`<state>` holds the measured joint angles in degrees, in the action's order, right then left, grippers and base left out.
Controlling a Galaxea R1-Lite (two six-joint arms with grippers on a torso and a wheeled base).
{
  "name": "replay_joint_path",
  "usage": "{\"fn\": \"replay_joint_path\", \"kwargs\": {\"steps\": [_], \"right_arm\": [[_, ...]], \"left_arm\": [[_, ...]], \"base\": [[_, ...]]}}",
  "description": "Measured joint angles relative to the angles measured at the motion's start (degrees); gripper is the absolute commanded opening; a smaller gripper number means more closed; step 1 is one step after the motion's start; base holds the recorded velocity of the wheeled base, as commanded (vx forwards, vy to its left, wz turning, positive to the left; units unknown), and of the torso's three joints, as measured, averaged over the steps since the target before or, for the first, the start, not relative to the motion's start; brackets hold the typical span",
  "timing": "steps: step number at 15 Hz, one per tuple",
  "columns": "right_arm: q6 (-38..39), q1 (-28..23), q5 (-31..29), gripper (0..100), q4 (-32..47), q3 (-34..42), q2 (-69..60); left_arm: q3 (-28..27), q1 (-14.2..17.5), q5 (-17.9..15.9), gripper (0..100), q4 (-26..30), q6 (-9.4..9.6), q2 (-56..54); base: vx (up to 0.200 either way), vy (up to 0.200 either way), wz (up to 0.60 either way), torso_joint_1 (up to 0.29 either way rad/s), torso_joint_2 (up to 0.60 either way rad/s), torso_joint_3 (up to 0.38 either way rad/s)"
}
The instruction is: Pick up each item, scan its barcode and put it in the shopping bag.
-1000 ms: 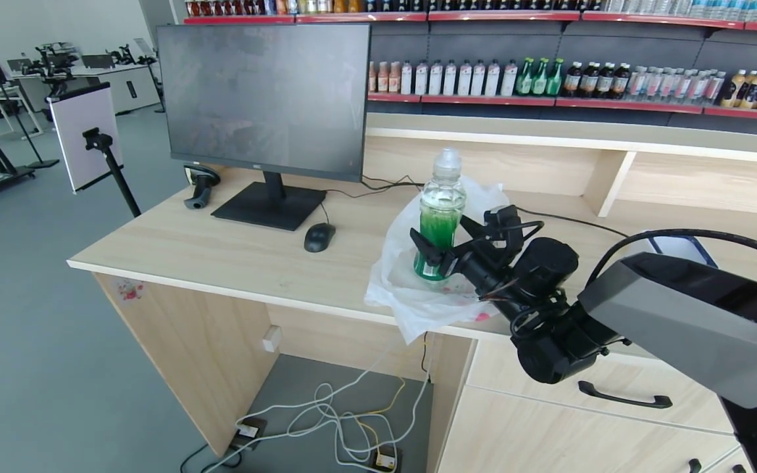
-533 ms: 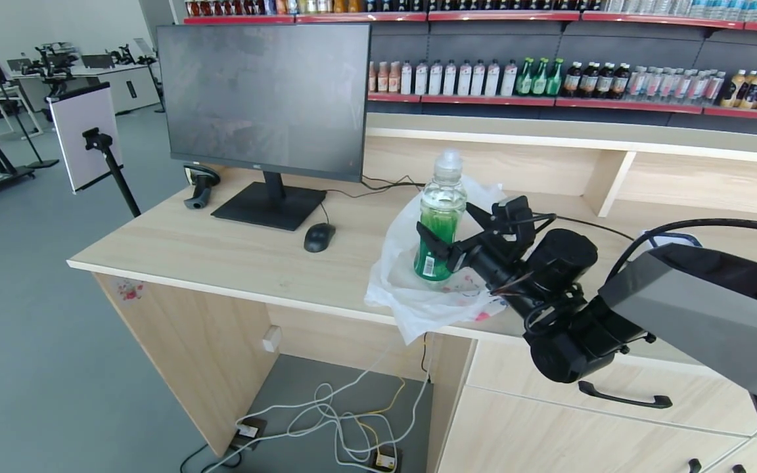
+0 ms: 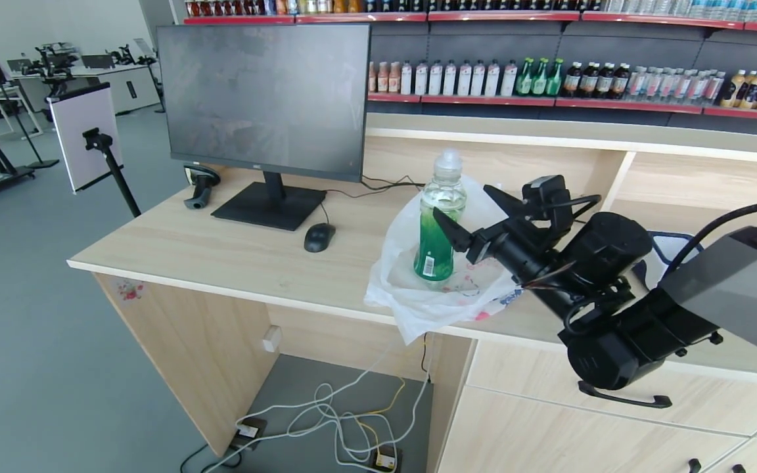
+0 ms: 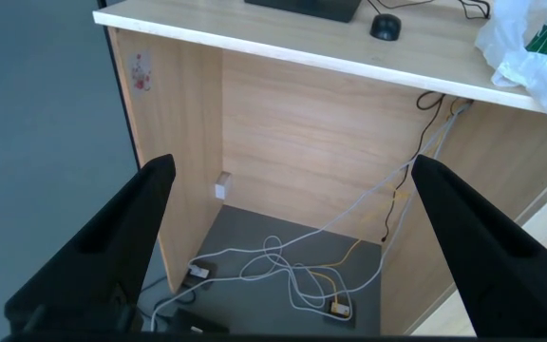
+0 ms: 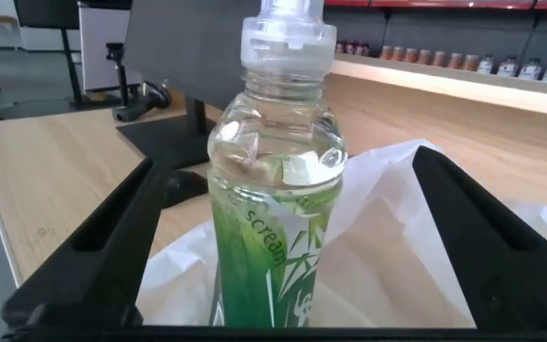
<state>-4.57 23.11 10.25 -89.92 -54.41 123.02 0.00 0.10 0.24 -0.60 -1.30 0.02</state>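
A clear bottle with a green label and a see-through cap stands upright on the crumpled white shopping bag, which lies on the pale wooden worktop. The dark jaws of the right gripper stand wide apart, one on each side of the bottle, and touch neither flank. Behind the bottle a dark monitor rises on its stand, and shelves lined with drinks run along the far wall.
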Motion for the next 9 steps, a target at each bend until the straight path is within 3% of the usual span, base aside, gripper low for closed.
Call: {"fn": "replay_joint_path", "kwargs": {"steps": [7, 9], "right_arm": [[0.6, -5.8, 0.1, 100, -0.1, 4.2, -9.7], [0.7, -6.7, 0.1, 100, 0.0, 5.0, -11.1]], "left_arm": [[0.0, 0.0, 0.0, 100, 0.0, 0.11, 0.0], [0.0, 0.0, 0.0, 100, 0.0, 0.18, 0.0]], "base": [[0.000, 0.000, 0.00, 0.000, 0.00, 0.000], [0.000, 0.000, -0.60, 0.002, 0.00, 0.000]]}}
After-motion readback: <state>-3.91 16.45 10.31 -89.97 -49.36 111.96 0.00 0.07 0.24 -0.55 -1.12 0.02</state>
